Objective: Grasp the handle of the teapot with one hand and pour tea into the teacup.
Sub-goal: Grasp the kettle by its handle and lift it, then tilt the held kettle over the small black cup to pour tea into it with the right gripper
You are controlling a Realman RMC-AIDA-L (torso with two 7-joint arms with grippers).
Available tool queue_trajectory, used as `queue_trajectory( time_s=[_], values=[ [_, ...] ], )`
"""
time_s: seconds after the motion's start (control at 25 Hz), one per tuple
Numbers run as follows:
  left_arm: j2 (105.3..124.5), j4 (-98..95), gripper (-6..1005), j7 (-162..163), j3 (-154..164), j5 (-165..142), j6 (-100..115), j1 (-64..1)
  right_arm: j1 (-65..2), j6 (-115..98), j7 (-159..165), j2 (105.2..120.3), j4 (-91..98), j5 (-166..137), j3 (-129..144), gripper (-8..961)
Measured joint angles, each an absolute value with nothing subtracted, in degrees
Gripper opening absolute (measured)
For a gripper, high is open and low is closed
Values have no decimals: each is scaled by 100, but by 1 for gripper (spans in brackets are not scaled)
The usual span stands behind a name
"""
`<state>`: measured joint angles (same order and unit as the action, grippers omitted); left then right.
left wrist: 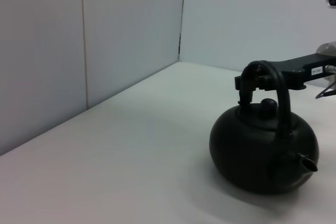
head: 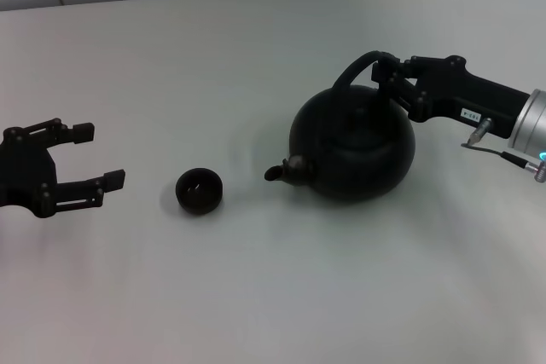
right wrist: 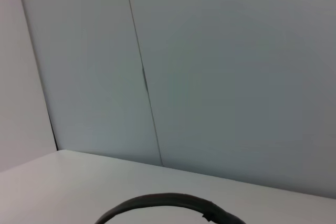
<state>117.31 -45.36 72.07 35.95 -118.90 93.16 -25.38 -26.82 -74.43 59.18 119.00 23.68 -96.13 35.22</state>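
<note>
The matte black teapot (head: 354, 147) stands on the white table right of centre, its spout pointing left toward the tiny dark teacup (head: 198, 191). My right gripper (head: 391, 78) reaches in from the right and is closing on the rear side of the arched handle (head: 350, 70). My left gripper (head: 101, 156) is open and empty at the far left, a short way left of the cup. The left wrist view shows the teapot (left wrist: 257, 153), its handle (left wrist: 283, 103) and the right gripper (left wrist: 254, 85) on it. The right wrist view shows only a piece of the handle (right wrist: 157, 200).
The white table (head: 256, 57) runs back to a pale panelled wall (left wrist: 131, 40) behind. Nothing else stands on it besides the teapot and the cup.
</note>
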Motion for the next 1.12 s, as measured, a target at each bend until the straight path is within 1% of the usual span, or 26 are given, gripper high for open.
queue_trajectory(
  time_s=[0.12, 0.28, 0.76, 1.12],
  values=[
    [11748, -4535, 845, 7207, 3595, -11886, 9240, -2554, -2681, -7425, 5904, 11900, 2425, -9612, 3515, 133],
    [11777, -4535, 845, 7191, 3595, -11883, 9160, -2587, -2689, -7430, 5697, 11904, 2444, -9607, 3482, 131],
    [11786, -4500, 845, 7203, 3594, -11873, 9072, -2636, -2914, -7361, 5601, 11904, 2443, -9574, 3448, 128],
    [11785, -4527, 845, 7207, 3620, -11873, 9087, -2601, -3421, -6875, 5596, 11918, 2394, -9620, 3700, 127]
  ],
)
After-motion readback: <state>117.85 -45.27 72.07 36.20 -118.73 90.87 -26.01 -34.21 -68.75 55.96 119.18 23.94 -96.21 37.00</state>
